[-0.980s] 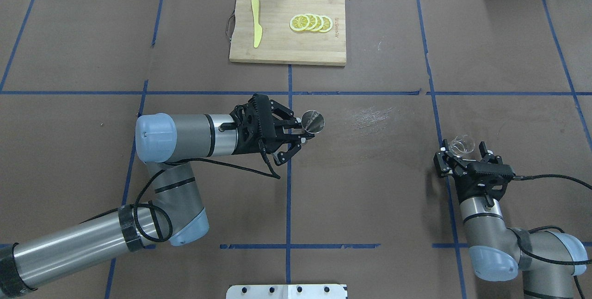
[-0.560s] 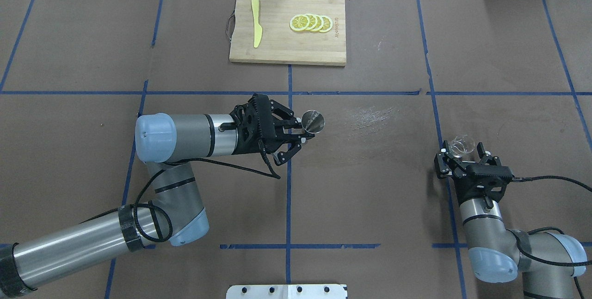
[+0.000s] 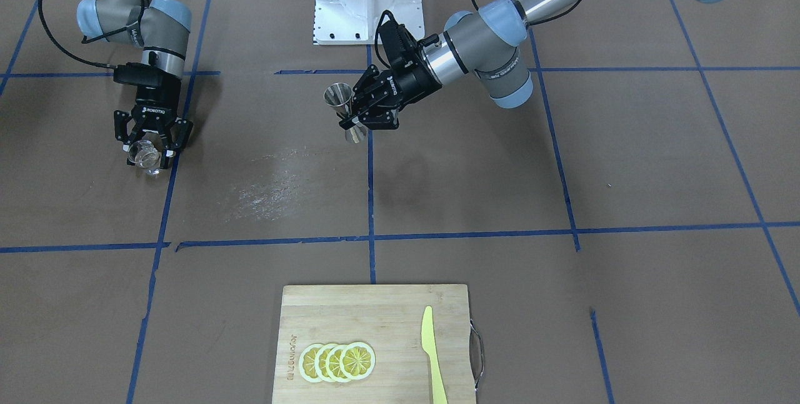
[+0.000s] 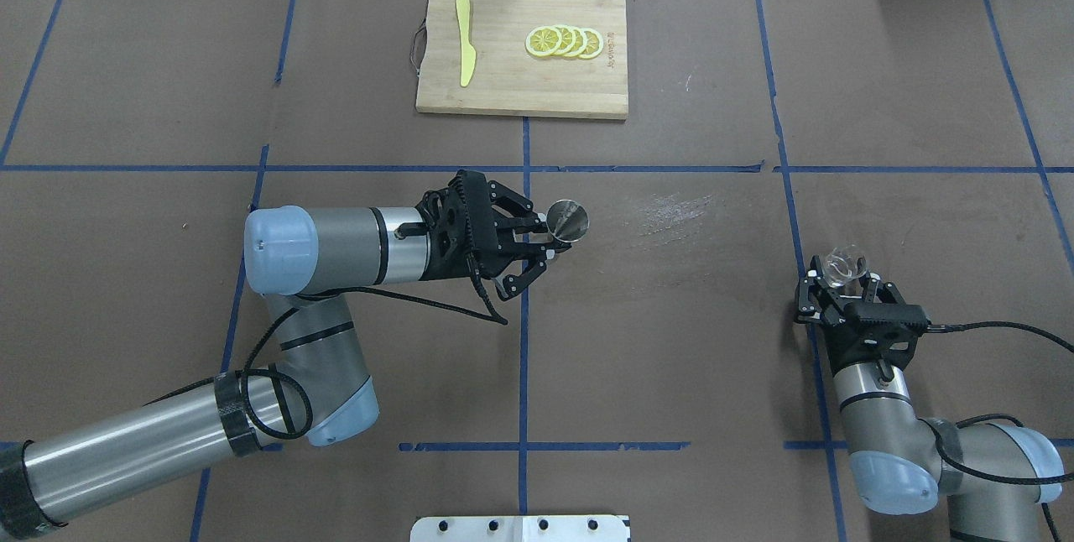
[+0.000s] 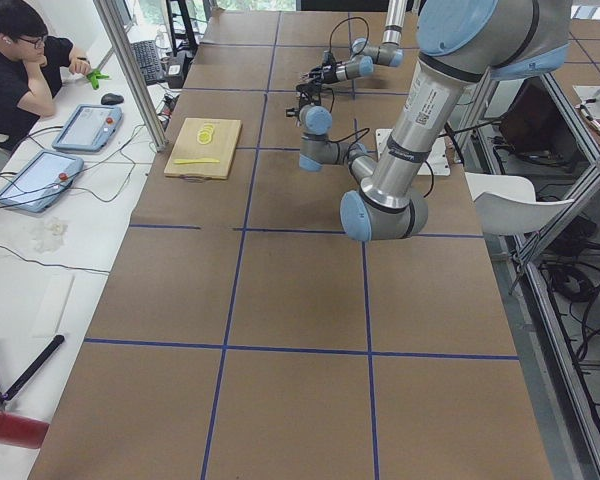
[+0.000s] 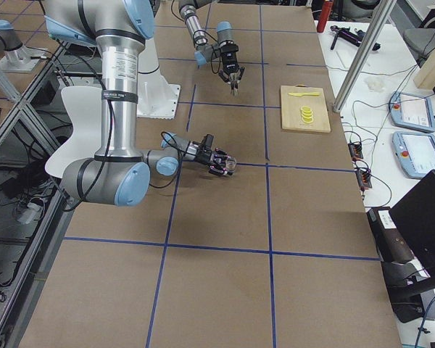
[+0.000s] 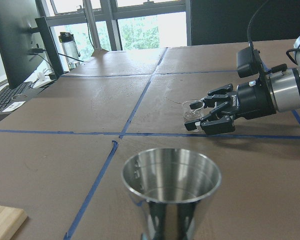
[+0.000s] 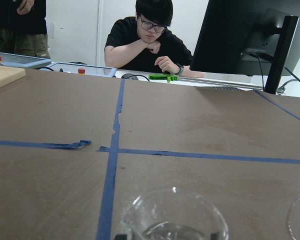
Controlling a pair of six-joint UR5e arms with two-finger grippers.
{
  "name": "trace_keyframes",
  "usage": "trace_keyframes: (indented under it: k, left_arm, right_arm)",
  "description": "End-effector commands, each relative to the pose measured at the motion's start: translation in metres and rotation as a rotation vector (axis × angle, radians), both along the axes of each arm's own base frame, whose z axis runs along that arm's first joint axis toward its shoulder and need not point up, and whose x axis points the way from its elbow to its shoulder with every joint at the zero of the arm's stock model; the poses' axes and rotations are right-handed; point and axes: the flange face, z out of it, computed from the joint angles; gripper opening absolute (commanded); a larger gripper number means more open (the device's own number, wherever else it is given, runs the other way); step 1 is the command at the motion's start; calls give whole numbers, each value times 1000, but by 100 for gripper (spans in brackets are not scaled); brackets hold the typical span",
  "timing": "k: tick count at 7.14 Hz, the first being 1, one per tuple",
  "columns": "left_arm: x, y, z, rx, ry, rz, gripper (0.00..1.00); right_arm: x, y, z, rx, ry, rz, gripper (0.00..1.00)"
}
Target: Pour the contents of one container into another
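Note:
The silver hourglass jigger hangs upright above the middle of the table, and my left gripper is shut on its waist. In the front view the jigger shows its wide mouth on top. The left wrist view looks into the jigger's open cone. The small clear glass cup stands low at the table's right side. My right gripper is closing on it, with a finger on each side. The cup sits between the fingertips, and its rim fills the bottom of the right wrist view.
A bamboo cutting board lies at the far middle with lemon slices and a yellow plastic knife. A pale smear marks the brown cover between the arms. An operator sits beyond the far edge.
The right gripper's fingers are drawing in toward the glass cup, and its wrist has slid slightly back toward the robot. The left arm and jigger have stayed put.

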Motion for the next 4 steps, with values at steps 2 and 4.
trace_keyframes:
  k: [2, 4]
  left_arm:
    - [0, 0, 0, 1, 1, 0, 0]
    - [-1, 0, 0, 3, 5, 0, 0]
  right_arm:
    - [0, 0, -1, 9, 1, 5, 43]
    - [0, 0, -1, 10, 7, 1, 0]
